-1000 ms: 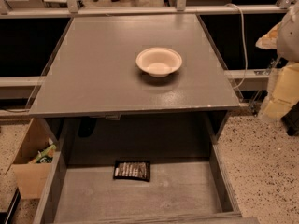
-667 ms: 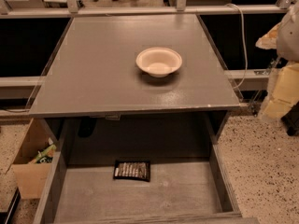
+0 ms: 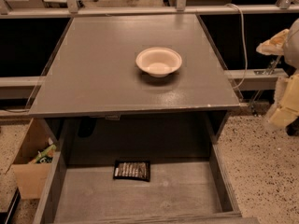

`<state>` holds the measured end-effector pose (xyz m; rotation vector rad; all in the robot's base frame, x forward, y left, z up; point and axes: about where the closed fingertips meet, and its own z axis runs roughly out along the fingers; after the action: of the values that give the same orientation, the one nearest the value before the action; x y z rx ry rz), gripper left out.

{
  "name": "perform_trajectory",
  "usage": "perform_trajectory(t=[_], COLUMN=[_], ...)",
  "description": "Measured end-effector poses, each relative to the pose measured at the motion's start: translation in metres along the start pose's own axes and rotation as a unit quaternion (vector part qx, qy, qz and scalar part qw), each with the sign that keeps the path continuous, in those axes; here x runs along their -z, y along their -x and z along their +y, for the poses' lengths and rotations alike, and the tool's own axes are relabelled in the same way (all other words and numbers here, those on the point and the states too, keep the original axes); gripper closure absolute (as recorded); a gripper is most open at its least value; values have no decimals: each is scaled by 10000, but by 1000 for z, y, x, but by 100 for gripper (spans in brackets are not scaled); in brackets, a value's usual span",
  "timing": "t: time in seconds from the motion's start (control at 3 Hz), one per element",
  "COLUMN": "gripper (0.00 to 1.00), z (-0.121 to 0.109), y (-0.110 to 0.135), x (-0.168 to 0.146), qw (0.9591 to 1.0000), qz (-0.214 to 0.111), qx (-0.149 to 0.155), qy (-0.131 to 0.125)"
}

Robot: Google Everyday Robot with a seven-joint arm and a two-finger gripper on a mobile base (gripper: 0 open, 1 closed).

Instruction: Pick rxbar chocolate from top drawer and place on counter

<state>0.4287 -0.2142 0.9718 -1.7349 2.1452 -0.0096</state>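
- The claw [image 3: 281, 85] hangs at the far right edge of the view, off to the side of the worktop [image 3: 93, 69] and well apart from the drawer. It appears to hold nothing, but how wide it stands cannot be told from here.
- The rxbar chocolate [image 3: 132, 170] lies flat on the bottom of the open top drawer [image 3: 140, 197], near the back, a little left of centre and just in front of the shadowed recess under the worktop.
- The step in hand looks like the reach, with nothing grasped yet.
- To do it well, the claw should come in over the drawer's right wall, staying below the worktop's front edge, then descend straight down over the bar.
- The wrapper is thin and flat, so closing across its short side, low against the drawer floor, seems the surest grip.
- For the later placing, the white bowl [image 3: 159, 61] sits mid-worktop, and bare surface lies in front of it.
- A cardboard box [image 3: 32, 171] stands on the floor to the left, out of the path.
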Motion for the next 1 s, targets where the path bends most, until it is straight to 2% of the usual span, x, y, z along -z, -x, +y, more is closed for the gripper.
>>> perform_trajectory(t=[0.33, 1.0], gripper=[0, 0], z=[11, 67], y=[2, 1], x=[-7, -62], qw=[9996, 9962], qz=[-258, -494], qx=[75, 196], qy=[83, 693])
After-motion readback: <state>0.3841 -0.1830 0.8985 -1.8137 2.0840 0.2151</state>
